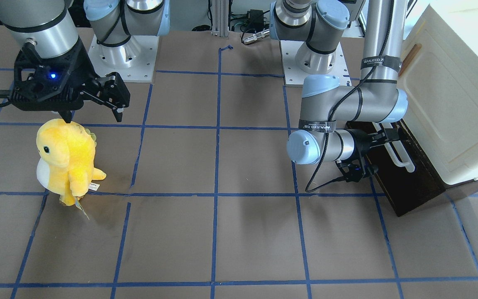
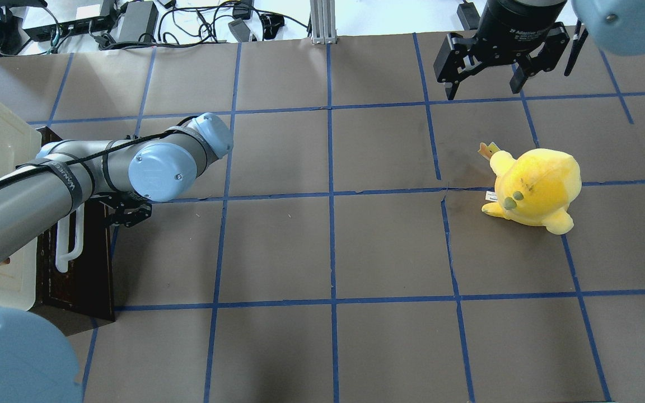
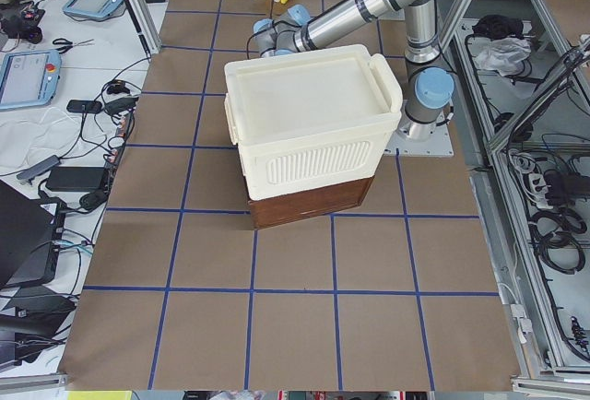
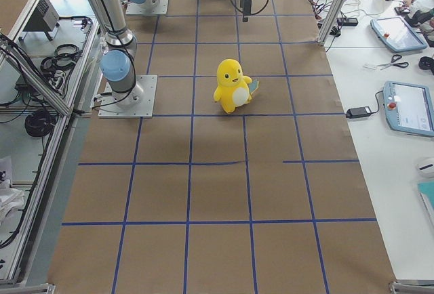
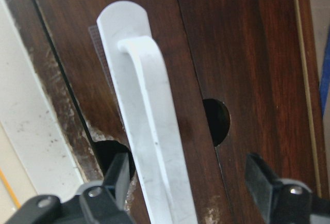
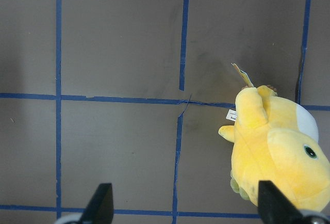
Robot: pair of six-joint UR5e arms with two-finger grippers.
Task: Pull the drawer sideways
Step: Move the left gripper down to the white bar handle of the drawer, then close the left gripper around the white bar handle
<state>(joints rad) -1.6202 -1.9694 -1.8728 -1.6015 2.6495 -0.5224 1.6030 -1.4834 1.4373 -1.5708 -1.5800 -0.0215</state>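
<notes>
Left gripper (image 5: 186,164) faces the white handle (image 5: 149,131), spread wide and empty.
The drawer (image 5: 242,53) sits at the counter's (image 1: 222,166) left end under a cream cabinet (image 1: 450,104); its handle runs lengthwise between the two fingers (image 5: 116,175), nearer one, so closing should catch it crosswise.

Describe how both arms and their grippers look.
Left arm and right arm: silver-grey tubes, pale blue joint caps. Black white-lettered bands strap a black cable along the left one. Left gripper and right gripper: black two-finger; a blue light glows on the right's.
</notes>
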